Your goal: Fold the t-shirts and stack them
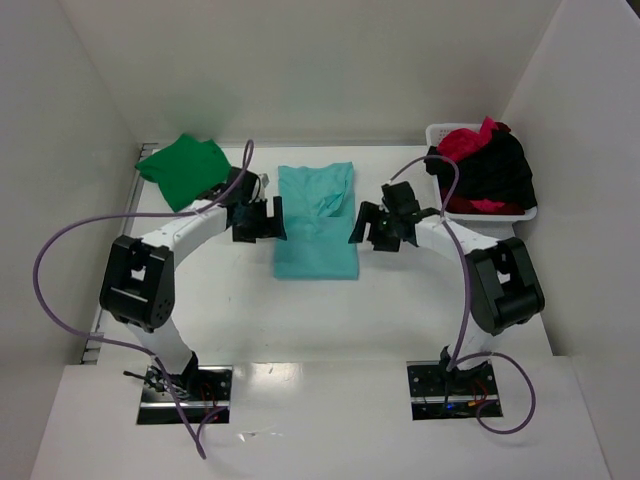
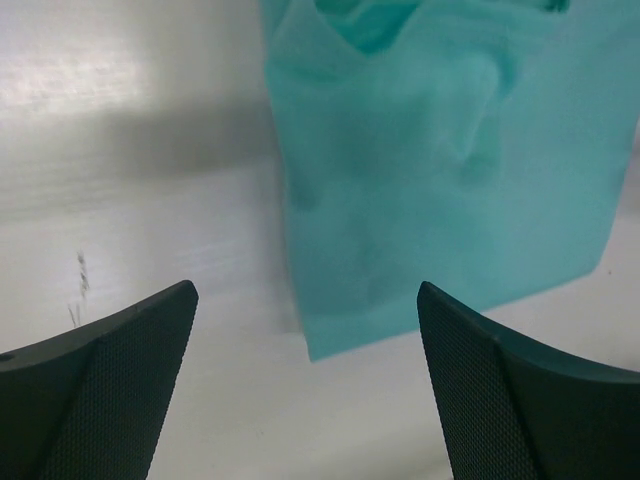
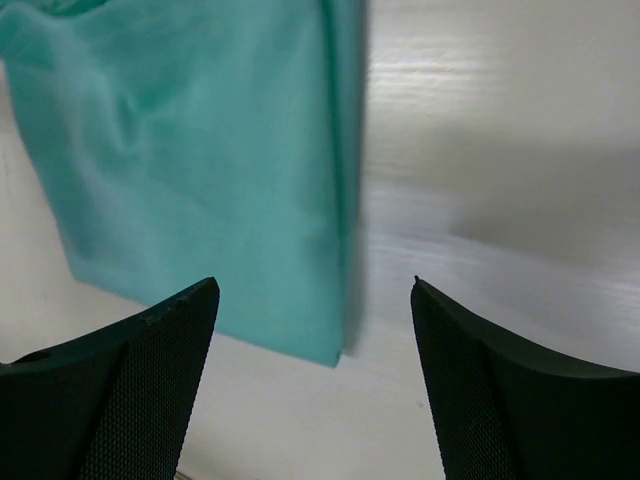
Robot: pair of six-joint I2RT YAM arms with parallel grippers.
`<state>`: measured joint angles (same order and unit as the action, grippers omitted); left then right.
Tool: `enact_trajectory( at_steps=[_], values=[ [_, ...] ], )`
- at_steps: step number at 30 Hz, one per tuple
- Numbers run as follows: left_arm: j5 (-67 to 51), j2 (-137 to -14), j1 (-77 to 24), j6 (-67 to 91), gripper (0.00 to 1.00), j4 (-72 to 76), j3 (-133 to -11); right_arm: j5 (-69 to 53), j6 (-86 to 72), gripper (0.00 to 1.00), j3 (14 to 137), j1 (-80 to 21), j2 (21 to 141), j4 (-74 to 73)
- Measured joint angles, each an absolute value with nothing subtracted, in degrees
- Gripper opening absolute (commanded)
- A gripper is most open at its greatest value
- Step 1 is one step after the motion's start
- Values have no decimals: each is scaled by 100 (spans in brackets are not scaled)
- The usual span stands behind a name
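Observation:
A light teal t-shirt (image 1: 316, 220) lies folded into a long strip in the middle of the table, rumpled at its far end. My left gripper (image 1: 259, 220) hangs open just left of it, nothing between its fingers; the left wrist view has the shirt's near corner (image 2: 440, 190) ahead. On the shirt's right side my right gripper (image 1: 376, 226) is open and empty too, with the teal cloth (image 3: 200, 170) ahead of its left finger. A folded dark green t-shirt (image 1: 186, 168) rests at the back left. Red and black t-shirts (image 1: 488, 160) are heaped in the basket.
A white plastic basket (image 1: 520, 212) stands at the back right against the wall. White walls close in the table on three sides. Purple cables loop off both arms.

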<state>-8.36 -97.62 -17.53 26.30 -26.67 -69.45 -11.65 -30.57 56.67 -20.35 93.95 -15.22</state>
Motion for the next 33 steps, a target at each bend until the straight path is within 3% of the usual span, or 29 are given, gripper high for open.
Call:
enact_trajectory(
  at_steps=[9,24,29,33],
  values=[
    [-1265,-9190,-2002,3080,94,-2765,-5831,-1185,-3496,73,4633,-2591,8821,-1457],
    [-1401,-9324,-2191,3345,81,-2517,-5647,-1042,-3824,55,4386,-2714,8880,-1174],
    [-1380,-9534,-2191,3350,72,-2453,-5645,-1016,-3852,50,4427,-2714,9042,-1073],
    [-1368,-9649,-2191,3384,58,-2423,-5646,-1004,-3859,45,4436,-2714,9077,-1024]
  ],
)
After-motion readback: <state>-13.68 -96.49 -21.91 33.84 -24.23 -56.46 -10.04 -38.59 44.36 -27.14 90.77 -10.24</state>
